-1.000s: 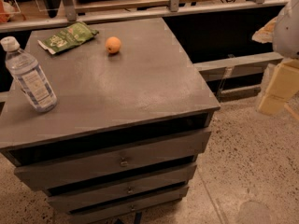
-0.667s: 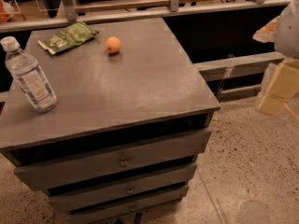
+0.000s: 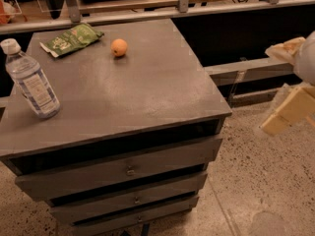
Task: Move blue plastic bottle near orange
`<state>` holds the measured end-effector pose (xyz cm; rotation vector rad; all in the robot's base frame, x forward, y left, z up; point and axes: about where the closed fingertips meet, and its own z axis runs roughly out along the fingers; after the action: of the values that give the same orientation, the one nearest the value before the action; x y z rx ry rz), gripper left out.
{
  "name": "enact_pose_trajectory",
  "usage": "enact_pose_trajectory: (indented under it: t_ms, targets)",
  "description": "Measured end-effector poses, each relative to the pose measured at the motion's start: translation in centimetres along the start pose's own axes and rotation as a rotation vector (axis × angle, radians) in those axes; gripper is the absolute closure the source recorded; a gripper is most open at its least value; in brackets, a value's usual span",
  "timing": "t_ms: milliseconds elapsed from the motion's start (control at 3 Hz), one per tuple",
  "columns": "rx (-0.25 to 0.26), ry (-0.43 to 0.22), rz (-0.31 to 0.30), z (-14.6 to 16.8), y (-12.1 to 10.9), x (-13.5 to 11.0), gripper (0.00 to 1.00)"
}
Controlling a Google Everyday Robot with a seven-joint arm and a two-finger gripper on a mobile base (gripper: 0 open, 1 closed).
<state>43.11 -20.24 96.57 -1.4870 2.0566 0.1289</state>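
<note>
The blue plastic bottle (image 3: 31,80) stands upright near the left edge of the grey cabinet top (image 3: 147,92). It is clear, with a white cap and a printed label. The orange (image 3: 118,47) lies at the back middle of the top, well apart from the bottle. My gripper (image 3: 284,80) is at the right edge of the view, off the cabinet's right side and above the floor. Its cream fingers (image 3: 290,111) stand apart and hold nothing. It is far from both the bottle and the orange.
A flat green snack bag (image 3: 72,38) lies at the back left of the top, left of the orange. The cabinet has several drawers (image 3: 129,168) in front. A metal rail (image 3: 246,68) runs behind at the right. Speckled floor (image 3: 266,181) lies to the right.
My gripper has dropped slightly at the right edge of the view. The bottle, orange and bag have not moved.
</note>
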Motion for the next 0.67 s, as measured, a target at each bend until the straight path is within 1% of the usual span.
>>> enact_pose_trajectory:
  t_ms: [333,667]
  targets:
    - [0.049,-0.178,0.024,1.6,1.3,-1.0,0.0]
    - [0.055,-0.365,0.027,2.9,2.3,-5.0,0.0]
